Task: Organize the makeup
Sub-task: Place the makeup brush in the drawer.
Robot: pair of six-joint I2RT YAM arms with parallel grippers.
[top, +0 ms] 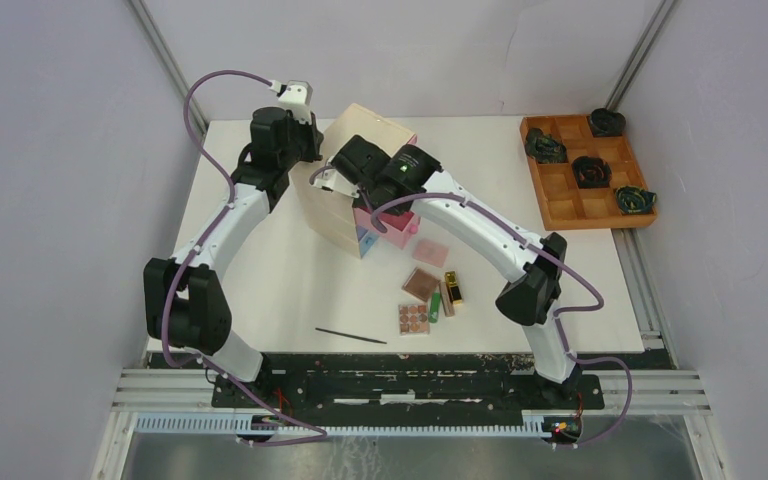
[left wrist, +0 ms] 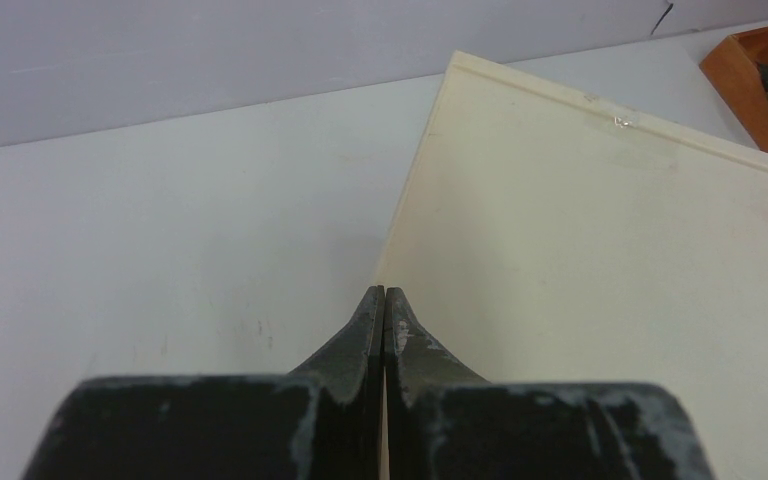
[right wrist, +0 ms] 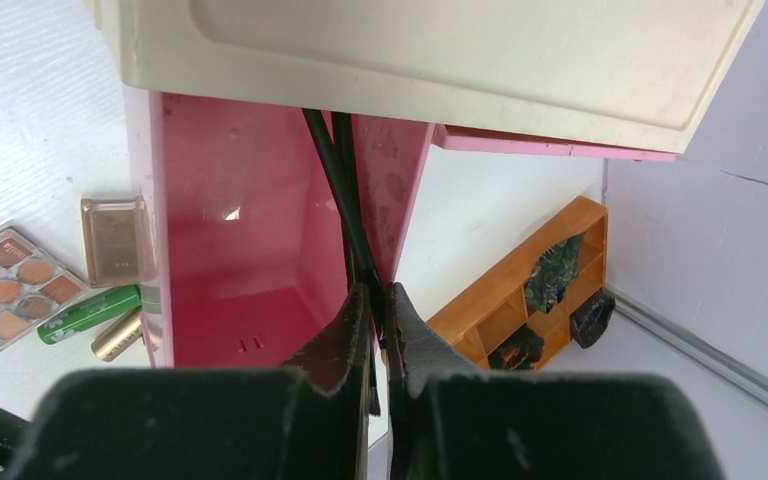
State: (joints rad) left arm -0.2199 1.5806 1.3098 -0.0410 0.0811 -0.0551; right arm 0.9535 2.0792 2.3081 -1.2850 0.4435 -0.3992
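Note:
My right gripper (right wrist: 380,290) is shut on a thin black stick (right wrist: 335,190) that slants into the open pink drawer (right wrist: 250,230) of the pale wooden chest (right wrist: 440,50). In the top view it (top: 372,205) hangs over that drawer (top: 397,226). My left gripper (left wrist: 384,290) is shut and empty at the left edge of the chest top (left wrist: 600,250). On the table lie a second black stick (top: 350,336), a pan palette (top: 414,319), a brown palette (top: 421,285), a pink pad (top: 430,251), a green tube (top: 435,305) and a gold tube (top: 447,300).
An orange-brown wooden grid tray (top: 560,190) with dark coiled objects stands at the back right. A blue drawer (top: 365,238) sits below the pink one. The right wrist view shows the pan palette (right wrist: 5,285), green tube (right wrist: 90,314) and tray (right wrist: 470,320).

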